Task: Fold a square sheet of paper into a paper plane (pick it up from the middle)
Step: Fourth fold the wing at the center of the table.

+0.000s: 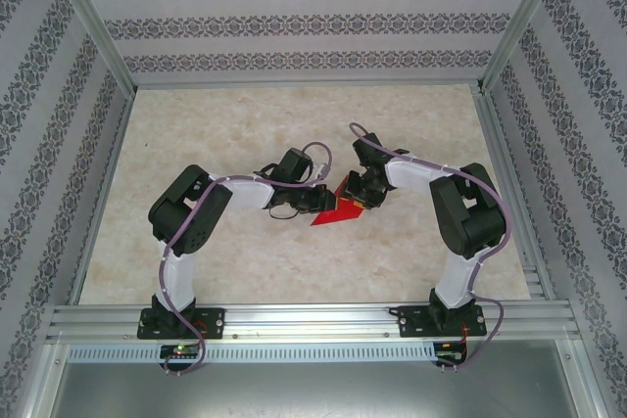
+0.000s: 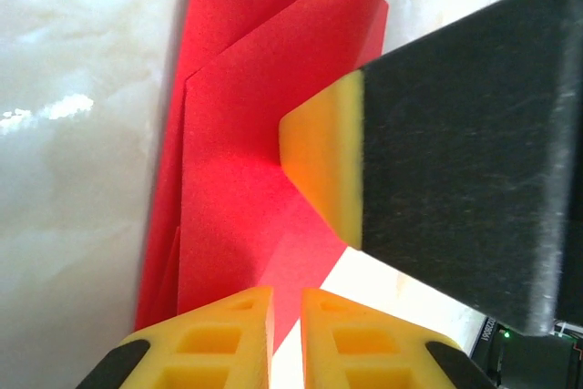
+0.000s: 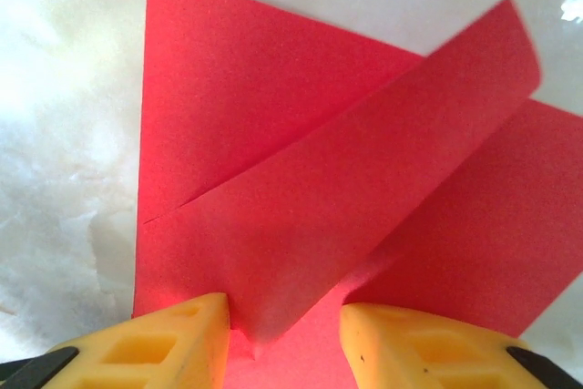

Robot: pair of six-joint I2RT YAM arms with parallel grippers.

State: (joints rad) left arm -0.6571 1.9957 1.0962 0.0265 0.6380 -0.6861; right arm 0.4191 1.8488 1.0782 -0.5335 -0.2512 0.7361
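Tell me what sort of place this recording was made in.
Probably a purpose-built robot test cell, not a home or workshop: an aluminium frame boxes in patterned wallpaper panels, a marble-look tabletop forms the floor, and the left arm and right arm are bolted to a rail at its near edge.

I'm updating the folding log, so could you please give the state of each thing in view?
red sheet: lying on the table, partly folded, one flap raised.
left claw: nearly shut at the sheet's edge.
right claw: open, straddling the raised flap.
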